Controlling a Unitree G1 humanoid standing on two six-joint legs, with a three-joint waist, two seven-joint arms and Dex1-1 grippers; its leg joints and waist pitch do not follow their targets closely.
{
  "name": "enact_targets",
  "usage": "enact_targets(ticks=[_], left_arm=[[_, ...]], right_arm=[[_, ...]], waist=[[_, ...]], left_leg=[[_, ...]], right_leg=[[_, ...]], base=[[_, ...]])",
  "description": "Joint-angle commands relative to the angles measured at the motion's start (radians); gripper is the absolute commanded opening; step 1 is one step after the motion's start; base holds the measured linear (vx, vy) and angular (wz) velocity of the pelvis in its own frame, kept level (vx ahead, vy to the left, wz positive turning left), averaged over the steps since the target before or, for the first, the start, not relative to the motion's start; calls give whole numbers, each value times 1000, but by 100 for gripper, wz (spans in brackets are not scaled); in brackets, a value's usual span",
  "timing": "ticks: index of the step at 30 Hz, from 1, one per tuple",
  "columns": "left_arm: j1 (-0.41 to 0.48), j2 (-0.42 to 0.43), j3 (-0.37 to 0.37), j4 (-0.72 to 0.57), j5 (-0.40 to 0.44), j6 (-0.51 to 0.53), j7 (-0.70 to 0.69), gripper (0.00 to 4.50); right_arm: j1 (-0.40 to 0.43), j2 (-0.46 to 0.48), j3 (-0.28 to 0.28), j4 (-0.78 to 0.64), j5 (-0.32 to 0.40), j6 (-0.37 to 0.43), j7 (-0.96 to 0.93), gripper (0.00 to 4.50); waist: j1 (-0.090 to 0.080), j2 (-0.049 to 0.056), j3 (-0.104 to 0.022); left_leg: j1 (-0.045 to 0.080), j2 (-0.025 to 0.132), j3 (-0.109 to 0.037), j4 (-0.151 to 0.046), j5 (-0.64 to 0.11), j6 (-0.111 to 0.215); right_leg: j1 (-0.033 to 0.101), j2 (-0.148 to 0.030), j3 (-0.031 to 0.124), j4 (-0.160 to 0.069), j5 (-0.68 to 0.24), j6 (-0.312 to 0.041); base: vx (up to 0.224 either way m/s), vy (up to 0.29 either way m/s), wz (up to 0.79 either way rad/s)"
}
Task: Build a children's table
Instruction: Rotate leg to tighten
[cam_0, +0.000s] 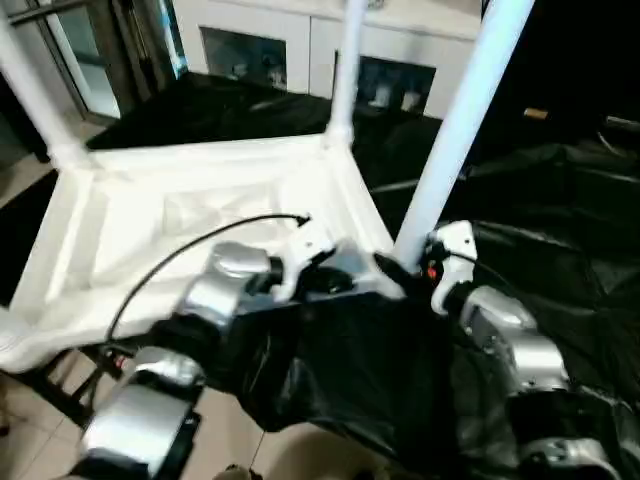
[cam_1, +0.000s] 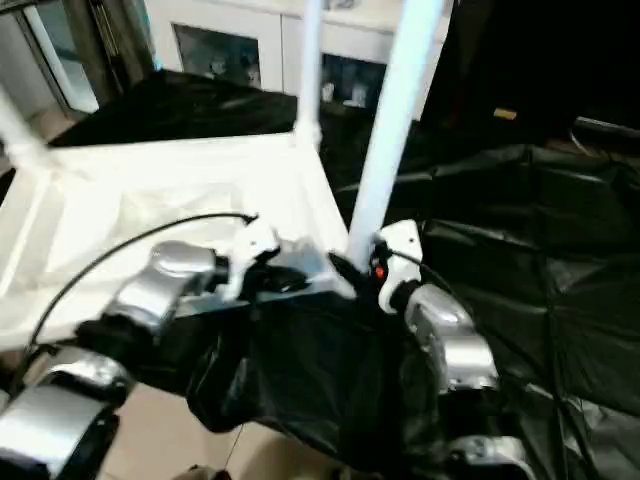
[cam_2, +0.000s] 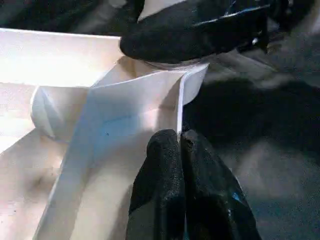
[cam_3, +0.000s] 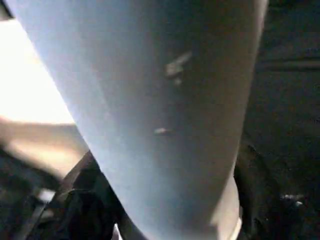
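The white tabletop (cam_0: 200, 210) lies upside down on a black cloth, ribbed underside up. Two legs stand in its far corner sockets, one at the left (cam_0: 30, 95) and one at the right (cam_0: 345, 70). A third leg (cam_0: 455, 130) rises from the near right corner. My right gripper (cam_0: 403, 265) is shut around the base of this leg; in the right wrist view the leg (cam_3: 160, 110) stands between the dark fingers (cam_3: 82, 200). My left gripper (cam_2: 179, 142) is shut on the tabletop's thin rim (cam_2: 181, 105) just beside that corner, also seen from the head as the left gripper (cam_0: 322, 272).
A white glass-fronted cabinet (cam_0: 290, 40) stands behind the table. Crumpled black cloth (cam_0: 560, 210) covers the surface to the right and hangs over the near edge. A black cable (cam_0: 180, 255) arcs over my left forearm. Tiled floor (cam_0: 30, 400) shows at the lower left.
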Motion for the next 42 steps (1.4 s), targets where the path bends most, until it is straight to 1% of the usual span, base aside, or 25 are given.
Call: enact_targets(ticks=[1, 2, 3, 5, 8, 9, 11, 13, 17, 19, 20, 23, 24, 25, 26, 27, 28, 32, 33, 35, 36, 37, 39, 40, 42], left_arm=[[-55, -103, 15, -14, -28, -5, 130, 0], [-55, -111, 17, -16, -29, -4, 142, 0], [-53, -117, 16, -22, -32, 0, 139, 0], [-45, -120, 9, -37, -38, 2, 116, 0], [-35, -117, 0, -47, -39, -8, 85, 0], [-34, -115, -2, -47, -38, -13, 79, 0], [-26, -95, -9, -48, -34, -30, 50, 0], [-18, -78, -16, -54, -33, -39, 18, 0], [0, -34, -35, -79, -42, -56, -85, 0], [4, -25, -38, -85, -45, -58, -107, 0], [10, -12, -43, -95, -52, -63, -141, 0], [27, 25, -61, -118, -61, -77, -230, 0], [31, 38, -67, -122, -60, -80, -256, 0], [35, 47, -71, -125, -60, -80, -274, 0], [39, 59, -75, -129, -61, -79, -301, 0], [41, 65, -76, -131, -62, -78, -319, 0], [43, 75, -80, -133, -61, -80, -339, 0], [49, 98, -86, -141, -65, -82, -387, 0], [49, 100, -85, -143, -67, -80, -391, 0], [48, 104, -86, -144, -70, -73, -406, 0], [47, 105, -88, -143, -72, -72, -414, 0], [47, 105, -88, -143, -72, -72, -414, 0], [40, 96, -86, -129, -69, -78, -401, 0], [36, 92, -85, -121, -68, -81, -392, 0], [35, 82, -82, -116, -67, -81, -370, 0]], right_arm=[[-5, 127, 96, 53, 9, 31, -23, 265], [-8, 139, 98, 58, 8, 26, -32, 265], [-9, 144, 106, 58, 6, 20, -31, 265], [-9, 145, 121, 55, -1, 3, -15, 335], [-9, 140, 131, 48, -8, -3, 17, 337], [-9, 137, 134, 47, -11, -5, 26, 357], [-6, 88, 152, 23, -13, 18, 90, 383], [2, 41, 171, -3, -3, 26, 164, 393], [31, -67, 202, -88, 59, 55, 367, 393], [35, -83, 204, -102, 68, 64, 403, 393], [42, -109, 211, -117, 76, 68, 451, 393], [56, -178, 236, -147, 82, 76, 571, 393], [62, -206, 247, -160, 84, 83, 611, 393], [67, -224, 254, -172, 86, 88, 636, 393], [73, -247, 261, -187, 89, 98, 666, 393], [77, -261, 265, -196, 92, 105, 684, 393], [82, -278, 270, -207, 95, 111, 703, 393], [102, -316, 281, -244, 107, 139, 751, 393], [105, -321, 283, -250, 109, 143, 757, 370], [109, -324, 284, -254, 111, 146, 763, 363], [110, -322, 282, -256, 111, 149, 765, 358], [110, -322, 282, -256, 111, 149, 765, 345], [111, -307, 276, -254, 108, 148, 745, 322], [113, -300, 275, -255, 110, 146, 732, 313], [118, -285, 268, -252, 111, 147, 701, 313]], waist=[[-2, -6, -54], [-3, -9, -54], [-1, -6, -53], [0, -7, -54], [-1, -8, -55], [-1, -7, -54], [-1, -8, -54], [1, -8, -55], [4, -10, -58], [4, -10, -59], [5, -7, -59], [5, -7, -59], [8, 0, -57], [14, 1, -55], [15, 3, -55], [17, 0, -56], [20, 1, -55], [26, 2, -52], [27, 3, -53], [27, 4, -52], [28, 10, -50], [26, 6, -50], [26, 9, -50], [26, 8, -50], [26, 9, -52]], left_leg=[[15, 48, -28, -73, -218, 33], [14, 47, -26, -72, -214, 37], [14, 48, -27, -72, -207, 42], [13, 48, -26, -71, -202, 51], [11, 48, -25, -71, -194, 62], [11, 48, -25, -72, -197, 63], [12, 48, -25, -71, -201, 64], [10, 49, -26, -70, -193, 71], [9, 49, -23, -65, -160, 102], [5, 50, -23, -64, -138, 118], [7, 50, -23, -64, -139, 119], [10, 52, -22, -63, -143, 122], [11, 54, -22, -64, -155, 117], [12, 56, -20, -64, -158, 113], [9, 57, -21, -65, -160, 111], [12, 57, -20, -64, -163, 109], [11, 57, -20, -64, -164, 108], [12, 57, -20, -66, -177, 98], [14, 58, -20, -66, -181, 94], [13, 58, -21, -67, -184, 84], [14, 58, -22, -68, -188, 81], [14, 58, -21, -68, -197, 76], [14, 57, -22, -69, -199, 72], [14, 57, -22, -68, -197, 72], [14, 56, -21, -67, -183, 75]], right_leg=[[36, -78, 52, -87, -317, -199], [36, -78, 52, -87, -311, -198], [37, -78, 52, -86, -300, -200], [39, -77, 53, -84, -281, -200], [40, -77, 53, -81, -258, -207], [40, -77, 53, -82, -264, -207], [41, -77, 53, -83, -273, -206], [44, -77, 53, -82, -258, -206], [50, -77, 53, -74, -185, -226], [51, -77, 53, -68, -146, -244], [51, -78, 53, -69, -145, -249], [50, -76, 52, -67, -128, -264], [48, -74, 51, -69, -136, -267], [49, -74, 52, -67, -136, -269], [50, -74, 51, -65, -134, -270], [50, -73, 50, -64, -132, -270], [49, -75, 51, -65, -135, -272], [48, -76, 51, -69, -173, -264], [47, -76, 51, -70, -181, -262], [45, -76, 51, -71, -193, -260], [44, -76, 51, -72, -197, -260], [45, -75, 51, -73, -202, -260], [45, -76, 52, -72, -204, -260], [45, -76, 52, -72, -202, -260], [46, -76, 52, -71, -188, -261]], base=[[0, 0, 0], [0, 0, 0], [0, 0, 0], [0, 0, 0], [0, 0, 0], [0, 0, 0], [0, 0, 0], [0, 0, 0], [0, 0, 0], [0, 0, 0], [0, 0, 0], [0, 0, 0], [0, 0, 0], [0, 0, 0], [0, 0, 0], [0, 0, 0], [0, 0, 0], [0, 0, 0], [0, 0, 0], [0, 0, 0], [0, 0, 0], [0, 0, 0], [0, 0, 0], [0, 0, 0], [0, 0, 0]])
